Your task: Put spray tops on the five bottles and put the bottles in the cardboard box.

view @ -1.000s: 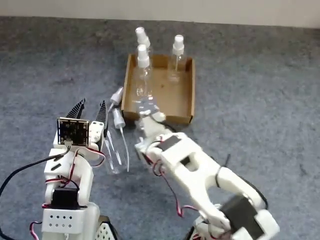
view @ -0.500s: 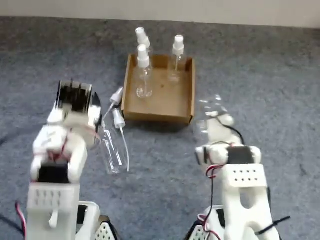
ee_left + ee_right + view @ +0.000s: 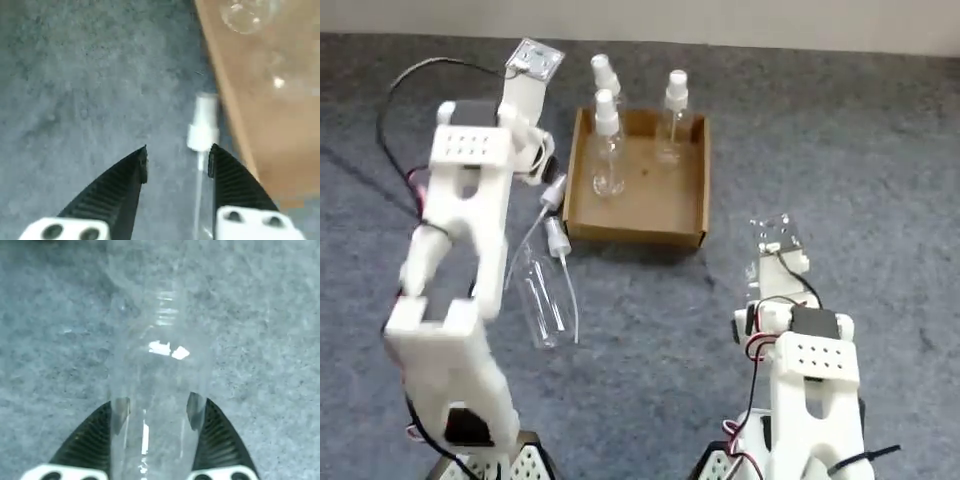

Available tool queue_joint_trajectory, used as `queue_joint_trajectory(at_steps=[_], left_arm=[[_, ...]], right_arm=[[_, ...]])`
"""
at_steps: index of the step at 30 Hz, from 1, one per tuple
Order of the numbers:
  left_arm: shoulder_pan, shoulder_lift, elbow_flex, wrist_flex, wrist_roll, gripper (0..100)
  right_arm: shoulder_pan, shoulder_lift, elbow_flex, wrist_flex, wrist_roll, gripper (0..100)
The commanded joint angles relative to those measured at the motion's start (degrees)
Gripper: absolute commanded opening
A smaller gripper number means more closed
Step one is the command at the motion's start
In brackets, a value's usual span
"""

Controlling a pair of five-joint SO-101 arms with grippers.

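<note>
One clear bottle (image 3: 155, 355) sits clamped between the right jaws; left jaws gape.

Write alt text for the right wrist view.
The right gripper holds a clear plastic bottle between its two black fingers, and the bottle extends away from the camera with no spray top on it. Grey carpet lies beneath.
</note>
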Motion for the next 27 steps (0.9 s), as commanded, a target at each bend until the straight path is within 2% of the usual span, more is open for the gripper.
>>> queue_joint_trajectory(at_steps=[1,6,13,21,27], left_arm=[[-1.89,9.89,-15.87,1.93,-0.44,18],[-1.45,18.86,-27.82,8.26,-0.62,18],[1.63,24.31,-39.16,15.47,-0.62,18],[4.0,31.16,-40.66,15.74,-0.62,18],[1.54,34.95,-40.66,15.65,-0.7,18]], right_arm=[[0.66,-0.13,-0.31,-1.1,0.62,0.5],[0.57,0.22,-0.31,-1.1,0.62,0.5],[0.57,0.31,-0.31,-1.1,0.62,0.5],[0.57,0.31,-0.22,-1.01,0.7,0.5],[0.57,0.31,-0.22,-1.01,0.7,0.5]])
